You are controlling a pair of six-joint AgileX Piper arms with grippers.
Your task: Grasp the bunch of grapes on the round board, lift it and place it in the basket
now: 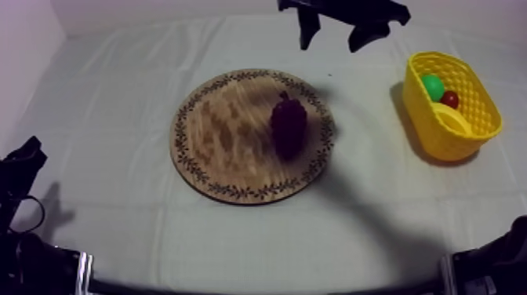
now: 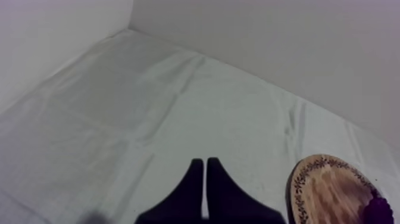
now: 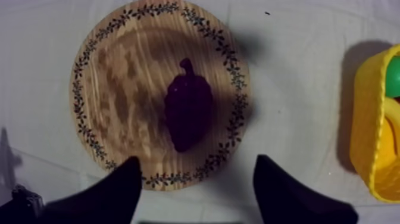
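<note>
Nothing is done yet: the bunch of grapes (image 1: 288, 125) is lying on the wooden board (image 1: 219, 145), with the right gripper (image 1: 331, 41) hovering spread above it.

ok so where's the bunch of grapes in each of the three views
Top view: bunch of grapes on the right half of the round wooden board, left of the yellow basket.
Left wrist view: its purple edge on the board, beyond the shut left pincer.
Right wrist view: near the board's middle, ahead of the open right pincer.
Shared landmark: the board's patterned rim.
</note>
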